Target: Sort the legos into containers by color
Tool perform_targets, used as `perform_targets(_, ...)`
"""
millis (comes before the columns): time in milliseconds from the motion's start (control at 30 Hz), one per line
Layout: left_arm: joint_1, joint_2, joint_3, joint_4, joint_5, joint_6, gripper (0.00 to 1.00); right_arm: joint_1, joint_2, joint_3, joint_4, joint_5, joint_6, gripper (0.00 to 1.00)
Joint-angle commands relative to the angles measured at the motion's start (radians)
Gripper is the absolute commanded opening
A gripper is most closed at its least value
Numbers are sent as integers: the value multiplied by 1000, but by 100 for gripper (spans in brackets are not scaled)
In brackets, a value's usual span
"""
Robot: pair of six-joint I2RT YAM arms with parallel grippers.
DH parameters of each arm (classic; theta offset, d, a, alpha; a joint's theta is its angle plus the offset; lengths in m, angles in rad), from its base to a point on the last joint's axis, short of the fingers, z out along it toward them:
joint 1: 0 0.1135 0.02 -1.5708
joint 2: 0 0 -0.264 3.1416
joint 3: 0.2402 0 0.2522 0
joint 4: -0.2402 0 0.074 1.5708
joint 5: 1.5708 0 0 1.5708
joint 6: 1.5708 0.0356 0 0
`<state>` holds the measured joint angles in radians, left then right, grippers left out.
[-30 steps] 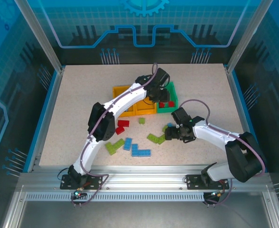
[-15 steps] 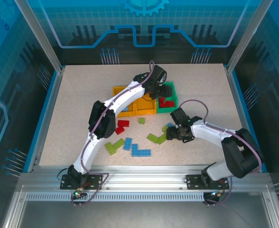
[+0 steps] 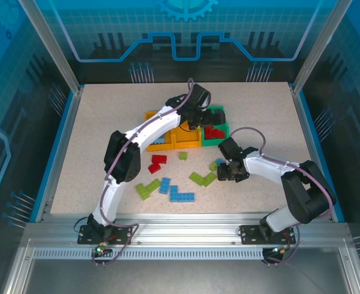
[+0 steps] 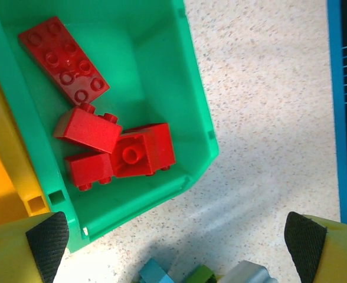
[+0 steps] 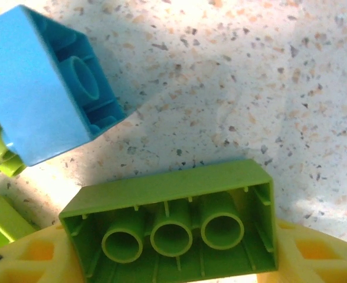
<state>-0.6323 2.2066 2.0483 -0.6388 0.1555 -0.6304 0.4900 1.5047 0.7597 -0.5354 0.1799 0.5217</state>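
Note:
The green bin [image 4: 161, 41] holds four red legos [image 4: 117, 150], and my left gripper [image 4: 176, 236] hangs open just past its corner with nothing between the black pads [image 4: 46, 242]. From above, that gripper [image 3: 203, 116] sits over the joined bins, beside the orange-yellow bin [image 3: 189, 139]. My right gripper [image 5: 173, 250] is shut on a lime green lego [image 5: 173, 221], underside up, just above the table; a blue lego [image 5: 41, 97] lies beside it. Seen from above, the right gripper [image 3: 225, 173] is low among loose lime bricks [image 3: 201, 178].
Loose legos are scattered on the table in front of the bins: red ones [image 3: 157, 163], lime ones [image 3: 147, 188], blue ones [image 3: 181, 195] and a small lime one [image 3: 183, 155]. A blue raised border [image 4: 334, 106] edges the table.
The left gripper has stayed by the green bin, the red legos inside still in view. The right gripper has stayed low by the lime bricks, barely shifting.

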Motion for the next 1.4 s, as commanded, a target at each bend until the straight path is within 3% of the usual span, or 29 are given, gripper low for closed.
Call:
perform_targets(0, -4, -104, -66, 45, 18, -32, 99, -4, -12, 15, 4, 15, -16, 48)
perform_targets(200, -3, -249, -204, 110, 3, -46, 99, 10, -93, 9, -18, 8, -18, 49)
perform_targets(233, -1, -270, -226, 114, -2, -46, 99, 11, -91, 11, -27, 13, -23, 54)
perform_targets(267, -1, -290, -247, 116, -5, -45, 99, 9, -78, 19, -42, 25, -27, 66)
perform_targets(333, 0, -321, -282, 114, -7, -42, 99, 9, -54, 32, -64, 31, -36, 77)
perform_targets(367, 2, -336, -304, 114, -9, -43, 99, 9, -43, 34, -68, 29, -37, 77)
perform_targets(467, 2, -381, -369, 133, -17, -49, 99, 8, -30, 34, -48, 18, -29, 62)
perform_targets(533, 6, -415, -415, 147, -23, -55, 99, 12, -48, 35, -28, 8, -22, 59)
perform_targets(733, 23, -499, -524, 165, -36, -68, 99, 9, -28, 83, -76, 56, -62, 71)
perform_targets(900, 35, -555, -606, 180, -42, -80, 99, -2, 4, 89, -75, 16, -101, 83)
perform_targets(1133, 45, -593, -661, 189, -42, -88, 99, -13, 67, 110, -50, 5, -109, 84)
perform_targets(1233, 48, -603, -673, 187, -43, -89, 99, -13, 109, 114, -47, -20, -127, 81)
perform_targets(1367, 55, -627, -693, 185, -52, -92, 99, -7, 97, 140, -56, 5, -119, 65)
